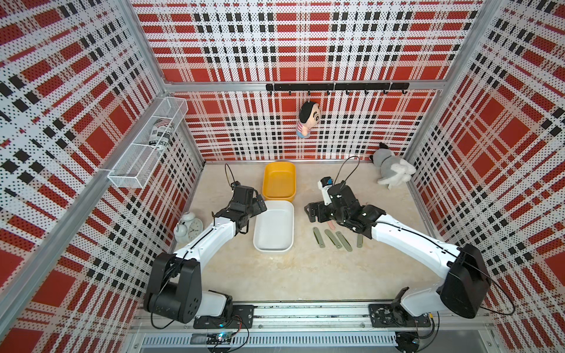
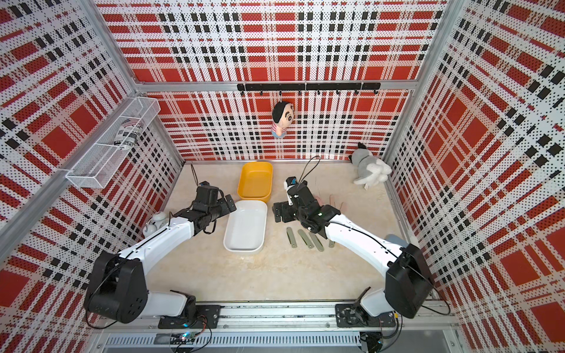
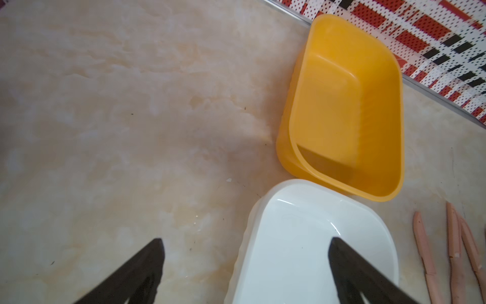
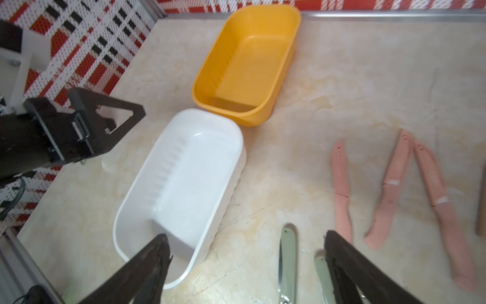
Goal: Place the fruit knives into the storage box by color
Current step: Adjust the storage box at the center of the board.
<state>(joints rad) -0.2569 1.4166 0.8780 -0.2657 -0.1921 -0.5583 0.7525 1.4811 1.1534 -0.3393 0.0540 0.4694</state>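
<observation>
Pink knives (image 4: 341,189) mostly hidden under right arm (image 1: 406,238) from above, only bits showing in both top views. Three counted in right wrist view, flat on table (image 1: 305,275), with a fourth shape cut off at frame edge. Green knives (image 1: 332,238): four counted, side by side on table beside white box (image 1: 292,226). Yellow box (image 1: 294,183) just behind it. Left gripper (image 3: 246,242) spread wide, gripping nothing, over white box rim. Right gripper (image 4: 246,235) equally wide, gripping nothing, near green knives.

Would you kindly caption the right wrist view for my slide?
Open right gripper near green knives and empty white box; pink knives beyond.
</observation>
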